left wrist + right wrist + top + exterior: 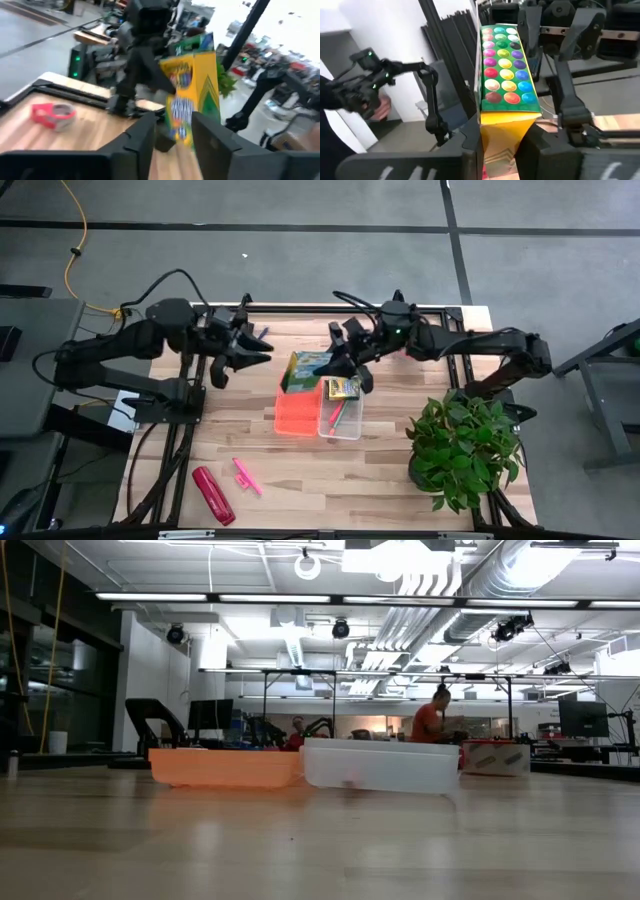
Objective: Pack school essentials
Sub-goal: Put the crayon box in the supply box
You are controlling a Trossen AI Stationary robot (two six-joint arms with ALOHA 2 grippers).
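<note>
A yellow-and-green crayon box (303, 370) hangs in the air above the orange tray (297, 412), with my right gripper (335, 365) shut on it. My left gripper (265, 350) stands open just to the box's left, apart from it. In the left wrist view the box (192, 85) shows beyond the open fingers. A second crayon box (343, 388) and thin pink and green pencils (335, 418) lie in the clear bin (352, 430). A short pink marker (245, 476) lies on the table near the front. My right gripper pinches the crayon box at its yellow end (502, 127) between its two fingers (535, 145), one on each side. The fingers come level from the table's right and lie along the box. The box sticks out ahead of them, dotted green face up, clear of the table.
The orange tray (225, 768) and the clear bin (380, 768) stand side by side at the table's middle. A long red object (213, 494) lies at the front left, a pink tape roll (54, 114) on the wood, and a potted plant (463, 445) at the right.
</note>
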